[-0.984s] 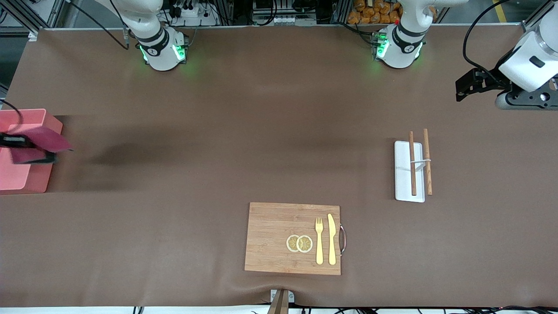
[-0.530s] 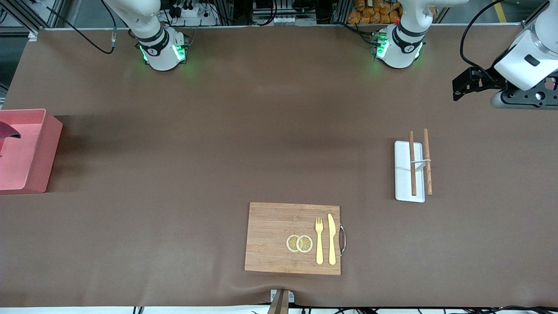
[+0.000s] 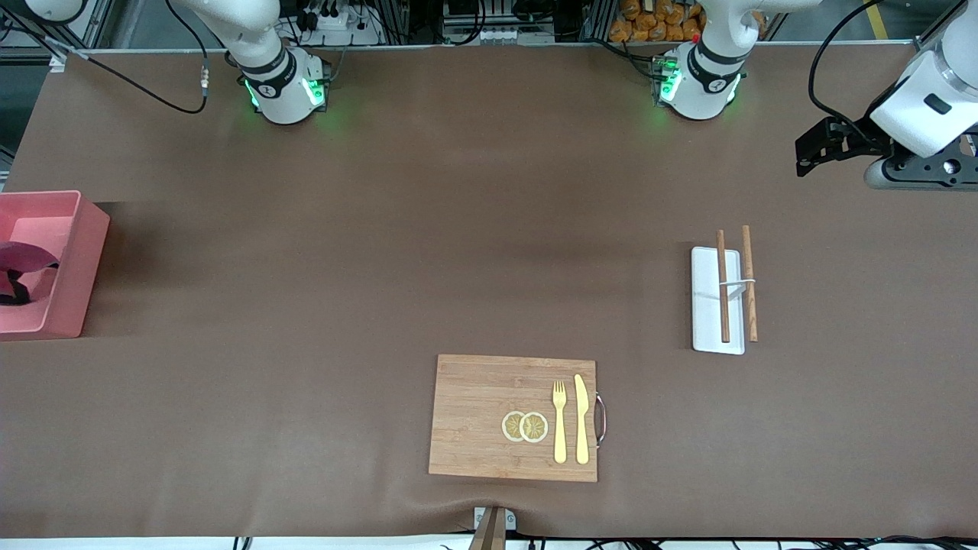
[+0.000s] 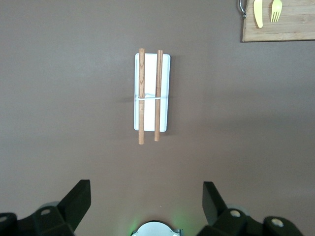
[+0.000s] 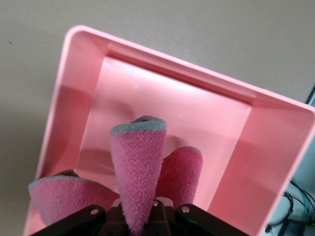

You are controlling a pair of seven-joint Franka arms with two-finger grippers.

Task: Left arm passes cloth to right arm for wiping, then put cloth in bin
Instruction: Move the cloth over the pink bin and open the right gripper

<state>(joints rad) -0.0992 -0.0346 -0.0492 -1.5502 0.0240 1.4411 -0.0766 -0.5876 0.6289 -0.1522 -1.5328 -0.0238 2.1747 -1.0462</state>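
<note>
The raspberry-pink cloth hangs bunched from my right gripper, which is shut on it over the inside of the pink bin. In the front view the bin stands at the right arm's end of the table. There the cloth shows inside its walls, and only a bit of the right gripper is in view. My left gripper is held up over the left arm's end of the table. It is open and empty, as the left wrist view shows.
A flat white tray with two wooden sticks lies toward the left arm's end; it also shows in the left wrist view. A wooden cutting board with a yellow fork, knife and lemon slices lies near the front edge.
My right gripper carried the cloth from over the bin's inner wall toward the table's end, and the cloth now hangs inside the bin. The left gripper shifted only slightly.
</note>
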